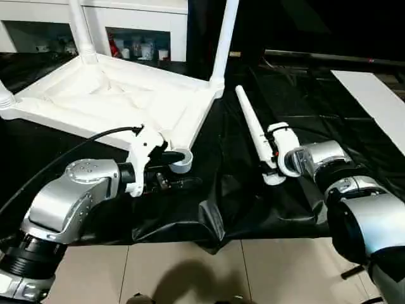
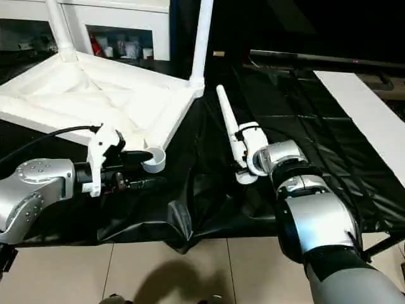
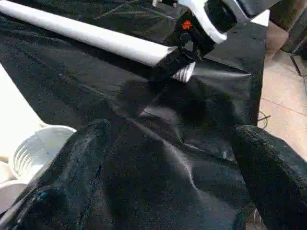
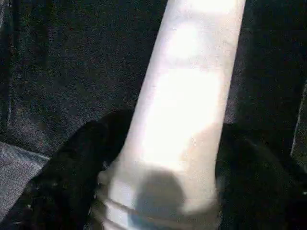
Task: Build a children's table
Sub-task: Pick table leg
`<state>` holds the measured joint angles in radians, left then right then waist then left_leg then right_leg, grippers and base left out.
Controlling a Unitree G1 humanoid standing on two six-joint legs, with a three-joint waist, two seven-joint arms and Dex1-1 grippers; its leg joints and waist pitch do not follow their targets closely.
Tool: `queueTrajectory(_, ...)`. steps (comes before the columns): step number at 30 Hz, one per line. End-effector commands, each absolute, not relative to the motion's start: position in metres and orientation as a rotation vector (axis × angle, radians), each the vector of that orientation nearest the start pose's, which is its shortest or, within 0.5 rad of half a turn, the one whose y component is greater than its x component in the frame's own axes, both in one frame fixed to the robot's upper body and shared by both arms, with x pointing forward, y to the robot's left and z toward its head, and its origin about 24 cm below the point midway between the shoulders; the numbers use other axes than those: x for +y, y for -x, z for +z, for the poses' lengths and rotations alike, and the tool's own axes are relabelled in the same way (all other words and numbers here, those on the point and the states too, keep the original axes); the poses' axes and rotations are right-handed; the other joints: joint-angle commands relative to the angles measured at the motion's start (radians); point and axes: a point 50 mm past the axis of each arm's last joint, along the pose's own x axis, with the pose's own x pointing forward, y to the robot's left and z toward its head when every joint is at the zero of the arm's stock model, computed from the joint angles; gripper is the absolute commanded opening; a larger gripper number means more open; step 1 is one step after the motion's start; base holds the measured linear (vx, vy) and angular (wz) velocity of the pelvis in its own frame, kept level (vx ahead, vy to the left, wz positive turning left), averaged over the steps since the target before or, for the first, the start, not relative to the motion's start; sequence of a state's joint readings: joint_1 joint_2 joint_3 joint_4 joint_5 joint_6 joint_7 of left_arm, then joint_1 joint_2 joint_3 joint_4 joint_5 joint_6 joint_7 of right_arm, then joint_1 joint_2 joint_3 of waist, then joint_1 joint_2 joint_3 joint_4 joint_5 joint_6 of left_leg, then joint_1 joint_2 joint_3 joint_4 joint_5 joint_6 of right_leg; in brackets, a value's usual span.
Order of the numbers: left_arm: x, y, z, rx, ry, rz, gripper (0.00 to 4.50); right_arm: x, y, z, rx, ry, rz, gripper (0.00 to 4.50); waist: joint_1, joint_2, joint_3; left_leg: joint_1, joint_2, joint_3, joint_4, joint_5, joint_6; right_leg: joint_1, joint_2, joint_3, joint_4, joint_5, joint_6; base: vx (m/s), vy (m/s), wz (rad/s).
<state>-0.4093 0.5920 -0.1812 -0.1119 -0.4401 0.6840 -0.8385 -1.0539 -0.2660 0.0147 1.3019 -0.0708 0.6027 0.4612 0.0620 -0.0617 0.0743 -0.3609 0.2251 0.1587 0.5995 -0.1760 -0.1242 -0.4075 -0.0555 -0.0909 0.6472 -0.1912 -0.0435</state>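
Observation:
The white tabletop [image 1: 107, 101] lies upside down on the black sheet, ribbed side up. Two legs [image 1: 224, 38] stand upright in its far corners. The near right corner socket [image 1: 181, 159] is empty. Just beside that socket my left gripper [image 1: 177, 170] is open, and between its fingers [image 3: 72, 182] there is just sheet. A loose white leg [image 1: 253, 126] lies on the sheet to the right of the tabletop. My right gripper [image 1: 273, 158] is shut on the leg [image 4: 187, 96] near its thick threaded end, one black finger [image 4: 72, 163] on each side.
A white cabinet [image 1: 126, 25] with small items stands behind the tabletop. A white board [image 1: 380, 101] lies at the far right. The black sheet ends in a rumpled front edge [image 1: 215, 228] over tiled floor [image 1: 190, 266].

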Motion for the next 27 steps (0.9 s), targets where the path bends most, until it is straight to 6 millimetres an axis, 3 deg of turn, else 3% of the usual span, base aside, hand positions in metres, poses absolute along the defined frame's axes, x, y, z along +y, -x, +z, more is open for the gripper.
queueTrajectory(1, 0.154, -0.287, 0.128, 0.343, -0.169, -1.046, 4.5, -0.178, -0.37, 0.048, 0.928, 0.127, 0.303, 3.75, 0.004, 0.011, -0.078, -0.003, 0.004, 0.013, -0.056, -0.137, -0.032, 0.063, -0.072, 0.059, -0.074, -0.198, -0.158, 0.0, 0.0, 0.0)
queueTrajectory(6, 0.154, -0.29, 0.131, 0.336, -0.16, -1.034, 4.5, -0.177, -0.366, 0.04, 0.938, 0.097, 0.292, 3.3, 0.007, 0.016, -0.079, -0.003, 0.003, 0.012, -0.056, -0.141, -0.037, 0.063, -0.072, 0.058, -0.073, -0.203, -0.157, 0.0, 0.0, 0.0)
queueTrajectory(11, 0.153, -0.301, 0.143, 0.287, 0.008, -0.947, 4.5, -0.178, -0.364, 0.035, 0.94, 0.08, 0.282, 2.86, 0.008, 0.017, -0.081, -0.004, 0.002, 0.013, -0.054, -0.139, -0.044, 0.064, -0.07, 0.057, -0.072, -0.172, -0.17, 0.0, 0.0, 0.0)
queueTrajectory(13, 0.152, -0.305, 0.15, 0.257, 0.126, -0.919, 4.5, -0.179, -0.363, 0.032, 0.932, 0.043, 0.267, 2.83, 0.009, 0.025, -0.082, -0.001, 0.0, 0.012, -0.052, -0.154, -0.046, 0.063, -0.07, 0.057, -0.073, -0.178, -0.168, 0.0, 0.0, 0.0)
queueTrajectory(14, 0.151, -0.305, 0.151, 0.248, 0.144, -0.924, 4.5, -0.179, -0.363, 0.032, 0.929, 0.037, 0.264, 2.78, 0.007, 0.02, -0.082, -0.004, 0.0, 0.013, -0.052, -0.154, -0.044, 0.065, -0.069, 0.057, -0.075, -0.179, -0.167, 0.0, 0.0, 0.0)
queueTrajectory(17, 0.144, -0.3, 0.158, 0.205, 0.227, -0.975, 4.5, -0.181, -0.364, 0.033, 0.905, 0.002, 0.247, 2.74, 0.009, 0.02, -0.083, -0.001, 0.0, 0.012, -0.052, -0.172, -0.041, 0.064, -0.069, 0.055, -0.077, -0.201, -0.162, 0.0, 0.0, 0.0)
queueTrajectory(18, 0.14, -0.297, 0.165, 0.169, 0.29, -1.013, 4.5, -0.181, -0.366, 0.035, 0.879, -0.035, 0.248, 2.74, 0.008, 0.03, -0.084, 0.0, 0.0, 0.011, -0.052, -0.178, -0.041, 0.063, -0.069, 0.055, -0.078, -0.193, -0.166, 0.0, 0.0, 0.0)
queueTrajectory(20, 0.137, -0.295, 0.169, 0.139, 0.345, -1.038, 4.5, -0.18, -0.37, 0.042, 0.818, -0.115, 0.266, 2.74, 0.01, 0.026, -0.085, 0.0, 0.001, 0.012, -0.051, -0.179, -0.041, 0.063, -0.068, 0.055, -0.074, -0.168, -0.177, 0.0, 0.0, 0.0)
queueTrajectory(25, 0.135, -0.299, 0.175, 0.103, 0.432, -1.012, 4.5, -0.178, -0.379, 0.059, 0.691, -0.204, 0.325, 2.73, 0.009, 0.026, -0.086, -0.003, 0.0, 0.012, -0.049, -0.172, -0.019, 0.067, -0.066, 0.052, -0.079, -0.176, -0.169, 0.0, 0.0, 0.0)
queueTrajectory(27, 0.137, -0.31, 0.178, 0.109, 0.552, -0.937, 4.5, -0.168, -0.389, 0.086, 0.458, -0.316, 0.474, 2.73, 0.01, 0.027, -0.085, -0.006, -0.004, 0.015, -0.046, -0.16, -0.01, 0.07, -0.062, 0.054, -0.081, -0.156, -0.165, 0.0, 0.0, 0.0)
